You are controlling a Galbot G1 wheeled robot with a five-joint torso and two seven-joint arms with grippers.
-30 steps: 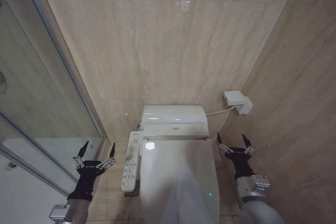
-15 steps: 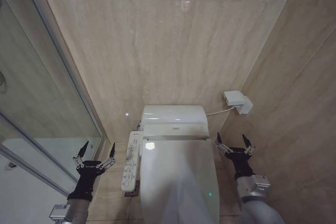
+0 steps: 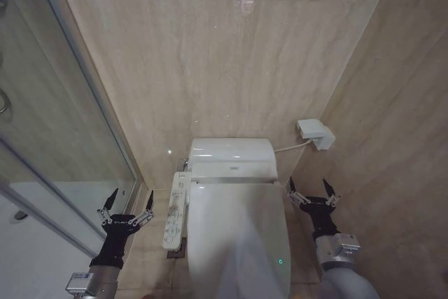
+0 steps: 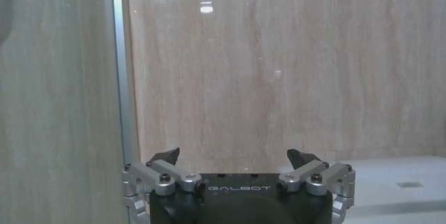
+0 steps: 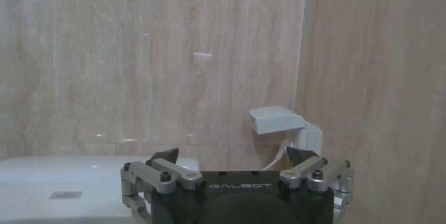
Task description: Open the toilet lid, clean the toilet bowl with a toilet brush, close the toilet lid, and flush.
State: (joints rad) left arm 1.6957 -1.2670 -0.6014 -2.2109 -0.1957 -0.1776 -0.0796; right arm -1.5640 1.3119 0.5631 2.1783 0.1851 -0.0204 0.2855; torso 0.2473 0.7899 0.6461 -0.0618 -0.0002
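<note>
Large smooth glossy white plastic toilet lid: lying flat and closed over the elongated white ceramic toilet bowl, low in the centre of the head view; a small green light glows near its right edge; the white rounded tank unit sits behind it against the beige marble-patterned wall.

Left gripper: black claw with two dark pointed fingers spread apart, holding nothing; hovering left of the toilet, near the long white control panel fixed on the lid's left side, with a gap of floor between claw and panel; in the left wrist view the left gripper faces the wall and the metal frame of the glass shower screen.

Right gripper: matching black claw, fingers likewise apart and empty; hovering just beside the lid's right rear edge, not touching it; in the right wrist view the right gripper points toward the wall, with the white tank top to one side.

White rectangular wall box: mounted at the corner where the two walls meet, above and beyond the right claw; a white cable runs from it to the tank.

The lid lies between the two claws, nearer the right one.
</note>
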